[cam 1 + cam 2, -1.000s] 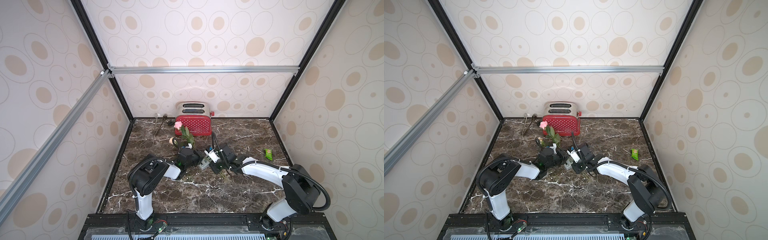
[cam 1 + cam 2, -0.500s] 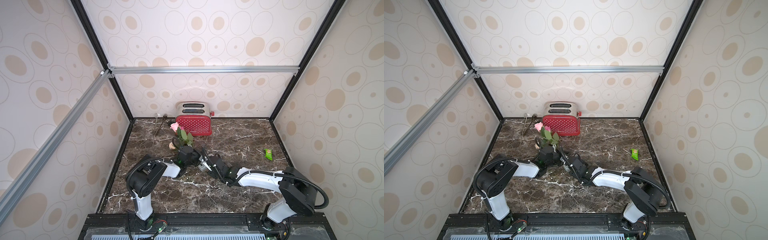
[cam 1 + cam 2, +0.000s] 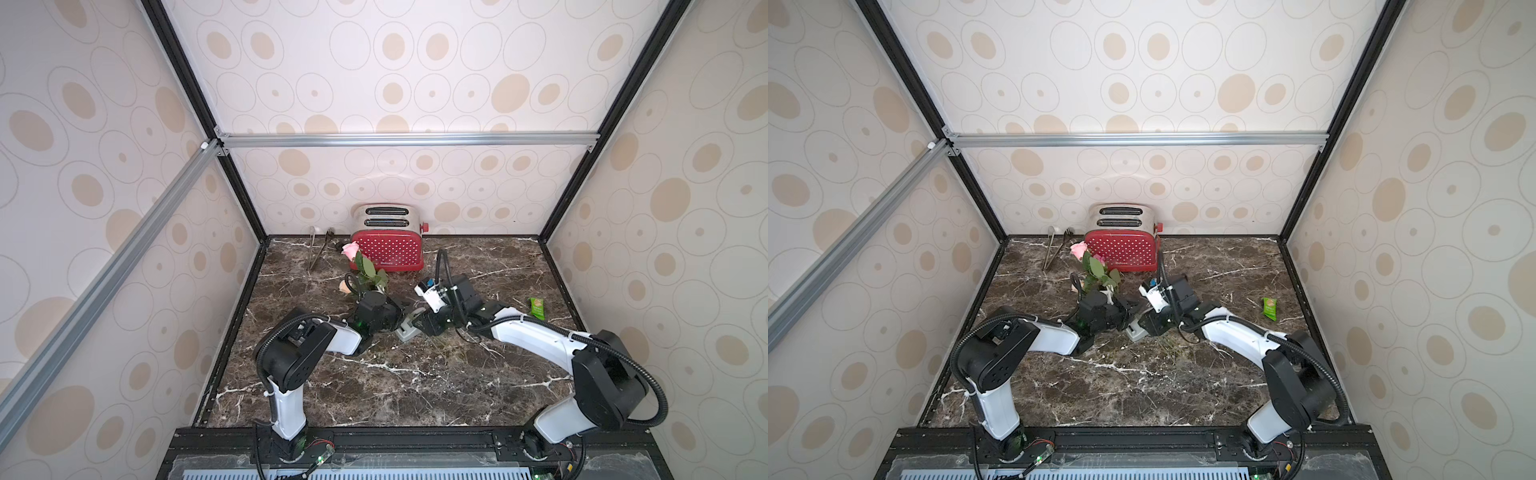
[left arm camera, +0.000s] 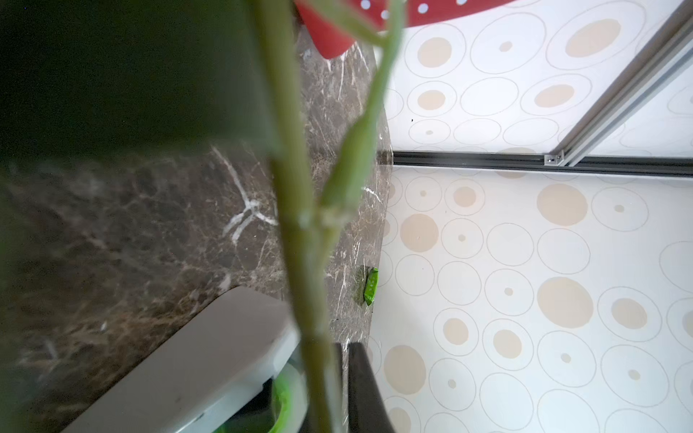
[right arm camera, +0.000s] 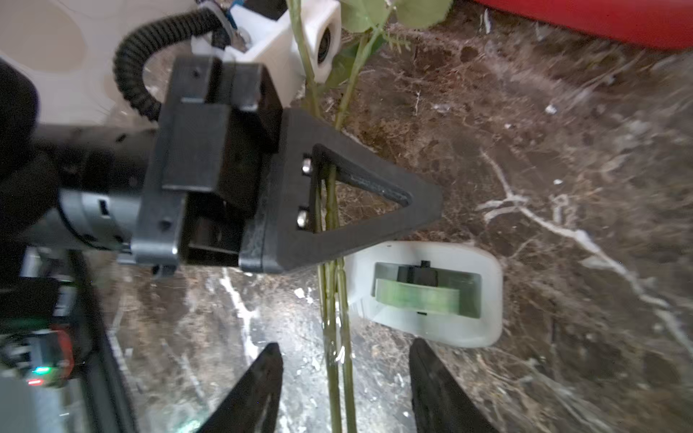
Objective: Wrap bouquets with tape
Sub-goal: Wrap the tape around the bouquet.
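Grey tape (image 3: 406, 329) stands well apart from table (image 3: 415, 386) edges.

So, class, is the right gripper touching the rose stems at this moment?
Apart. In the right wrist view the rose stems pass between the open jaws of the right gripper, with a clear gap on each side.

Left arm (image 3: 336, 337) and right arm (image 3: 536, 334) bent inward, meeting tip to tip
The left arm lies low and points across; its left tool (image 5: 427, 200) is pinched tight on the stems of the bouquets (image 5: 332, 296). The right arm stretches over to face it, its right tool (image 5: 345, 346) angled downward, jaws apart, one on either side of those stems
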Robot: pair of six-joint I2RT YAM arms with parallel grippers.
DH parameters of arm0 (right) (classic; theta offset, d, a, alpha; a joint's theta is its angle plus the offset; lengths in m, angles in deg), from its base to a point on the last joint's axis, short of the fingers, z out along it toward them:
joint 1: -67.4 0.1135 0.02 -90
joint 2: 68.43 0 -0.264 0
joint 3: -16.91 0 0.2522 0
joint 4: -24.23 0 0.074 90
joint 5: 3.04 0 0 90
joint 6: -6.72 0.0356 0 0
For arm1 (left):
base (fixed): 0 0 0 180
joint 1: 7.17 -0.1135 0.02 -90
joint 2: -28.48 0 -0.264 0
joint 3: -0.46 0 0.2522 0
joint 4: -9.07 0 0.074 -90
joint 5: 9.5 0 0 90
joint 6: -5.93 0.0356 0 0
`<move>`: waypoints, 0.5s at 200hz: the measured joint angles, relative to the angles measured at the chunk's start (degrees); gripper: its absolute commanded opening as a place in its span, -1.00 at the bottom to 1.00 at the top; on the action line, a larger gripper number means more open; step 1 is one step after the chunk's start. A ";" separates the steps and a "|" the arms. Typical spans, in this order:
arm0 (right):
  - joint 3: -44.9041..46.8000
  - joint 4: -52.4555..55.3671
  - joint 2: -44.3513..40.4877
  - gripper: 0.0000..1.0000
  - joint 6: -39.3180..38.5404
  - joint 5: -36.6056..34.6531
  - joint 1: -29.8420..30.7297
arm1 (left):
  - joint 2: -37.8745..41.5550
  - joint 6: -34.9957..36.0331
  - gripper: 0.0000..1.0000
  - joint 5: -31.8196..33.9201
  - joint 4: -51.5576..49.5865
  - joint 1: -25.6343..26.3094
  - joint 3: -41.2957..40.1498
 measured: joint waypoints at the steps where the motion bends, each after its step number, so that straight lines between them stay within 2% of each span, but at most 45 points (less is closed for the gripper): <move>1: 0.02 -0.02 0.13 0.11 0.22 0.55 -0.15 | -0.02 0.07 -1.00 -0.07 0.20 -0.02 -0.02; 14: 0.61 -1.11 2.51 0.06 3.58 8.48 -2.34 | -0.31 0.83 -1.00 -0.37 1.77 -0.15 -0.17; 24: 1.33 -1.57 4.31 -0.07 5.81 13.16 -3.19 | -0.46 1.33 -1.00 -0.52 2.67 -0.28 -0.24; 41: 2.01 -1.49 6.84 -0.38 7.45 18.67 -3.43 | -0.76 1.92 -1.00 -0.76 3.82 -0.50 -0.39; 48: 2.08 -1.51 7.65 -0.56 8.09 20.22 -3.43 | -0.79 2.05 -1.00 -0.92 4.00 -0.57 -0.48; 68: 2.08 -0.92 8.33 -1.00 8.02 21.40 -3.43 | -0.79 2.36 -1.00 -1.18 4.24 -0.61 -0.61; 92: 2.08 0.17 7.32 -1.00 6.82 19.52 -3.02 | -0.79 2.43 -1.00 -1.20 4.15 -0.61 -0.63; 100: 2.03 0.83 6.67 -1.00 5.90 17.66 -2.58 | -0.79 2.38 -0.69 -1.27 4.09 -0.61 -0.61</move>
